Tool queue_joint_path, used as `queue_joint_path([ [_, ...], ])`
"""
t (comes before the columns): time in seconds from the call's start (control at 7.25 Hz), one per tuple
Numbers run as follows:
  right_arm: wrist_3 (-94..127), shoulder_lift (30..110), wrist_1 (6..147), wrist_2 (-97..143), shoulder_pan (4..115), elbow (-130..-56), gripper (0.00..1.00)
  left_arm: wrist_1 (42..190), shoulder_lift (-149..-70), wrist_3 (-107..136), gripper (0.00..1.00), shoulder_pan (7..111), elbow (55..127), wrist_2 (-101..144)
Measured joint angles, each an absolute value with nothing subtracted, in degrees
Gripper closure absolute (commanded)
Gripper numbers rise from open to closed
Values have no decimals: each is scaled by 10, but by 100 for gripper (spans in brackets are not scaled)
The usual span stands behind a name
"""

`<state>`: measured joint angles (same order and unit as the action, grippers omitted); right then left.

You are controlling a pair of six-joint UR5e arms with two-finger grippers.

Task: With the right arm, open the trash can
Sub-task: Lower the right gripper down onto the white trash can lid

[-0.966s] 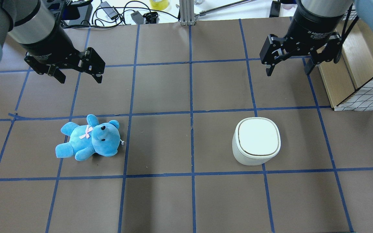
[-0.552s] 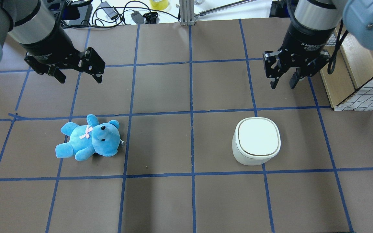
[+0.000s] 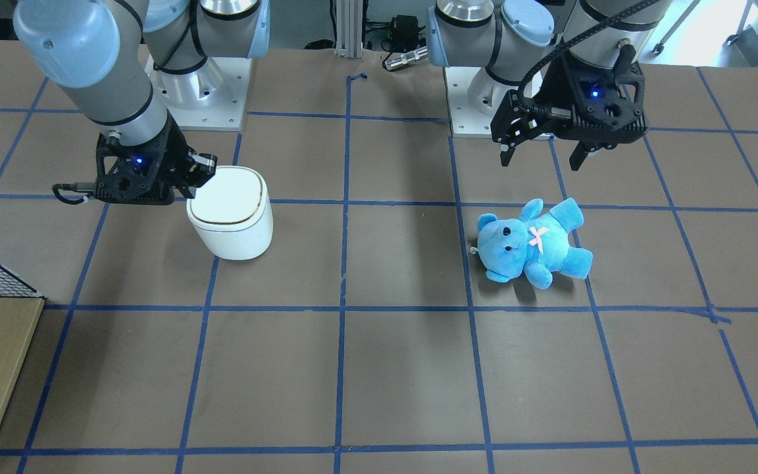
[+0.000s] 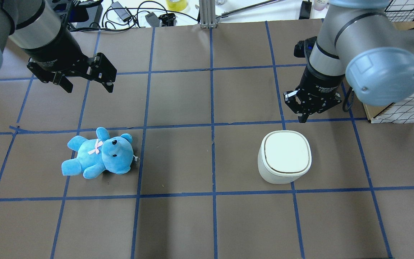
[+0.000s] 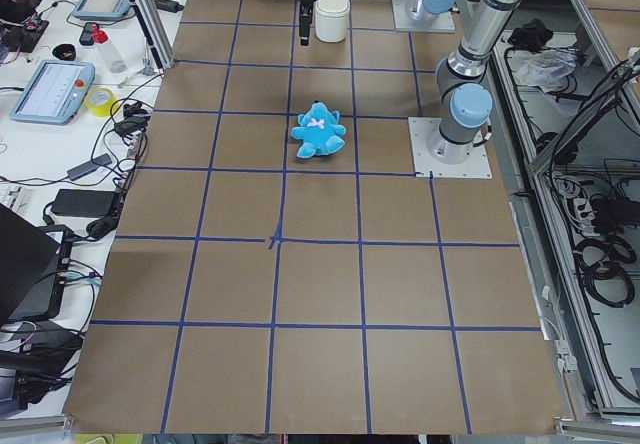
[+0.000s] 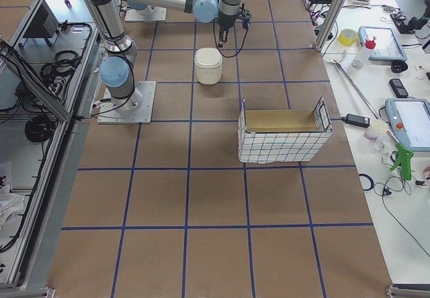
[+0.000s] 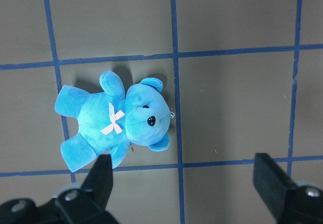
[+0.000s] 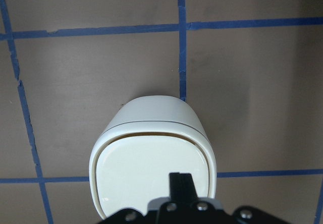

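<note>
The right pincer [image 4: 303, 117], clenched shut, is hovering near the trash can [image 4: 275, 175]; it should be pushing straight down on the lid [image 4: 288, 150].

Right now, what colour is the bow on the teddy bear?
Pale pink. The bow shows best in the left wrist view.

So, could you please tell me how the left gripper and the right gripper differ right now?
The left gripper is wide open; the right gripper is shut. The left hangs near the teddy bear, the right near the trash can. Both are black and point down.
</note>
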<state>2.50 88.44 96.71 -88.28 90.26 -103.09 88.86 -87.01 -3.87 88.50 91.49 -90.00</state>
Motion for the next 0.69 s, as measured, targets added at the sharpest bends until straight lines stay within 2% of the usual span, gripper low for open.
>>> queue_joint_path([
  [0.41,37,885,1006,-860,903,-1082,100,889,-870,-39,0,885,915,-899],
  [0.69,35,885,967,-858,902,-1089,100,889,-870,-39,0,885,915,-900],
])
